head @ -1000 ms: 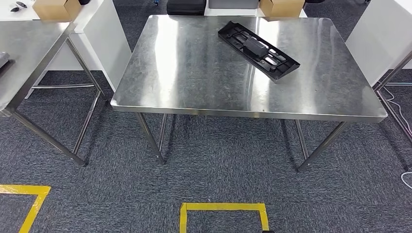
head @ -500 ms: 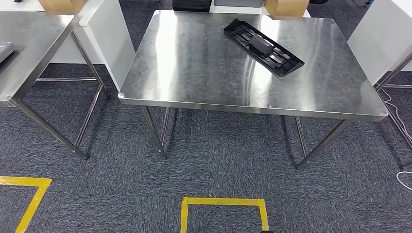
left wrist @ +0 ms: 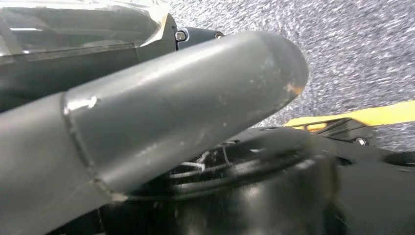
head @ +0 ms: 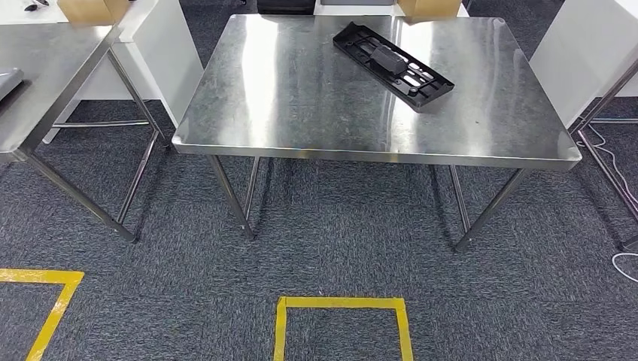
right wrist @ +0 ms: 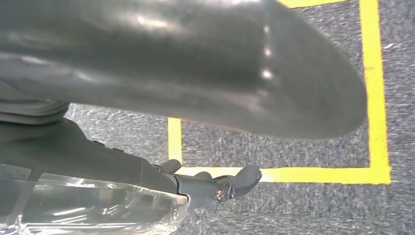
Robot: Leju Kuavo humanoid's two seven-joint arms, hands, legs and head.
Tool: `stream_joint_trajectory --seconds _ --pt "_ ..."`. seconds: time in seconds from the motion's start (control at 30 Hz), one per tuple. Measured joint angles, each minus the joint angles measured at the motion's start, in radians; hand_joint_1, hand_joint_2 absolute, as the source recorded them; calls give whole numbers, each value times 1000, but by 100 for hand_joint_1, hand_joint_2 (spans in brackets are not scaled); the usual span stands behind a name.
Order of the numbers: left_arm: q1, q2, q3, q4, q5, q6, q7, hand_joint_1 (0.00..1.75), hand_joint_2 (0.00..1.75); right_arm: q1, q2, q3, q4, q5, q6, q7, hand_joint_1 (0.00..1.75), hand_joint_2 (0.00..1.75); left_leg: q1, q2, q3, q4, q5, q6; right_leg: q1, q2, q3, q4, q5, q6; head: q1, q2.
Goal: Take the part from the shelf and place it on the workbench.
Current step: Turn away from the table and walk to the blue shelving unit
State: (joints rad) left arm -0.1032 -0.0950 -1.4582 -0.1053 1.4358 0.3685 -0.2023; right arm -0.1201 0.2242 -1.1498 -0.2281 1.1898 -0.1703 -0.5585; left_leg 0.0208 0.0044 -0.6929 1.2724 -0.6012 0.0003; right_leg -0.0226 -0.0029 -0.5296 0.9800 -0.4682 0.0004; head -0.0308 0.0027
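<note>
On the steel desk you see the black part lying flat; both hands' fingers hang apart, holding nothing.

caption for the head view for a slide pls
Black plastic part lying flat on the steel workbench, yellow floor tape marking the carpet in front.

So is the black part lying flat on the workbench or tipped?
Flat. The black part lies on the workbench top, skewed to its edges, near the far side.

Workbench near left lies bare — part occupies its far right
</note>
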Motion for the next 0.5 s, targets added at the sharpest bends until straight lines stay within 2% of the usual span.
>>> stream_joint_trajectory --seconds 0.03,0.07,0.13,0.17,0.2,0.27,0.33,0.4,0.47,0.5 --pt "0 1 -1 0 0 -2 1 0 0 1 0 0 0 -1 0 -1 0 0 0 0 5 11 0 3 3 0 -5 0 4 0 0 0" --pt "0 2 -3 0 -1 -5 2 0 0 1 0 0 0 -4 -1 -2 0 0 -1 -1 32 -21 17 7 5 0 -8 0 7 1 0 0" --pt "-2 5 -5 0 -2 -12 5 0 0 1 0 0 0 -8 -3 -5 0 0 -4 -2 123 -163 70 23 9 1 -11 0 12 4 0 0" --pt "-5 7 -6 0 -2 -15 6 0 0 1 1 0 0 -8 -5 -7 0 0 -7 -3 160 -226 88 30 11 1 -13 1 15 7 0 0" --pt "-6 9 -7 0 0 -17 8 0 0 0 1 0 0 -7 -6 -8 0 0 -10 -3 183 -267 97 36 13 1 -14 1 18 11 0 0" --pt "-8 10 -8 0 5 -15 13 0 0 -1 1 0 0 0 -7 -7 0 0 -16 -3 186 -284 102 43 14 -1 -18 0 25 23 1 0" --pt "-8 10 -10 0 8 -11 16 0 0 -3 0 1 0 6 -7 -1 0 0 -14 0 184 -298 118 53 15 -1 -28 10 19 32 1 0" --pt "-10 10 -11 -1 8 -9 19 0 0 -4 -2 1 0 6 -7 3 0 0 -11 4 177 -312 137 63 16 0 -63 82 -30 29 3 0" --pt "-10 10 -11 -1 9 -9 22 0 0 -4 -3 1 0 7 -7 3 0 0 -15 6 162 -312 148 68 12 1 -115 212 -98 23 4 0" --pt "-10 10 -11 -1 10 -8 24 0 0 -4 -4 1 0 7 -7 4 0 0 -17 6 155 -311 153 68 11 1 -131 262 -118 26 4 0"
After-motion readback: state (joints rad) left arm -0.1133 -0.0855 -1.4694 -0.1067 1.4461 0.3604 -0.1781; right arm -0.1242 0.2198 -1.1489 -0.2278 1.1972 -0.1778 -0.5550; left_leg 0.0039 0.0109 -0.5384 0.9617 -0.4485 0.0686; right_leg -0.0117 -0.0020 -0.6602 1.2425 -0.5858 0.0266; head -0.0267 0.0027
